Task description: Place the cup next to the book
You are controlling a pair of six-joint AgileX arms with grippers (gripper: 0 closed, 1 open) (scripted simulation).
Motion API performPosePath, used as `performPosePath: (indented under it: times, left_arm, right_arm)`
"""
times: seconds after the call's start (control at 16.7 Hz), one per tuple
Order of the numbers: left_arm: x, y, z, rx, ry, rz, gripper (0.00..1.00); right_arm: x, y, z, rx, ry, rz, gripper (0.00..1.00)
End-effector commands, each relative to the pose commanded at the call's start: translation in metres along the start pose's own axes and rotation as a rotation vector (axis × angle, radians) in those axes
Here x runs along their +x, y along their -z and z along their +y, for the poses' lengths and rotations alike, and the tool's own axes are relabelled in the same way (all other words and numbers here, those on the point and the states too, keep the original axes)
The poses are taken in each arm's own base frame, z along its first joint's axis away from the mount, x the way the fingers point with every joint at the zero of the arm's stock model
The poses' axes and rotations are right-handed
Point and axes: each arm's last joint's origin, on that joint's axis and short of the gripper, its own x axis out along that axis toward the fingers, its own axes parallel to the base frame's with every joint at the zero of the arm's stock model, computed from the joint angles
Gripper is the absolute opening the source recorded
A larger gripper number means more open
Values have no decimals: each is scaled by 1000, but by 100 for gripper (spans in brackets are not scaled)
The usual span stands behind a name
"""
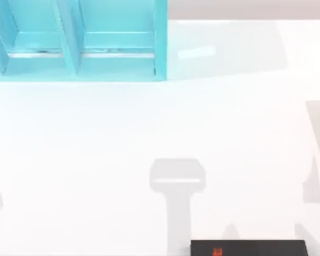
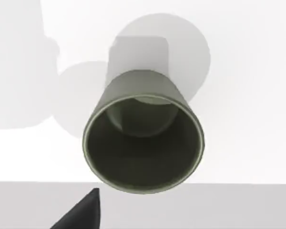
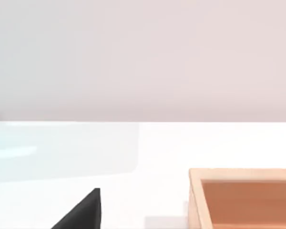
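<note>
Jaws, both arms: state is not showing. Cup (image 2: 143,138) is standing beneath left wrist; book (image 1: 249,248) is lying at table's (image 1: 96,160) near edge.

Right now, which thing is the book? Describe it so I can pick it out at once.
Start at the big turquoise shelf unit in the top view's far left corner, then cross the white table to its near edge, right of centre. The book lies there: a flat black slab, the top view's one dark item, with a small red-orange mark on its cover.
</note>
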Motion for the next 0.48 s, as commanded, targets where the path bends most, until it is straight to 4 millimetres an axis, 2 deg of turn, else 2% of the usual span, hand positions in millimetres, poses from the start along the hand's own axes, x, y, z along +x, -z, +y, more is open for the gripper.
performPosePath:
  times: [0.12, 0.48]
  left_arm:
    - [-6, 7, 1, 24, -19, 21, 100]
    - [-6, 6, 2, 29, -21, 23, 100]
  right_arm:
    - [0, 0, 0, 0, 0, 0, 100]
    - [0, 0, 0, 0, 0, 0, 100]
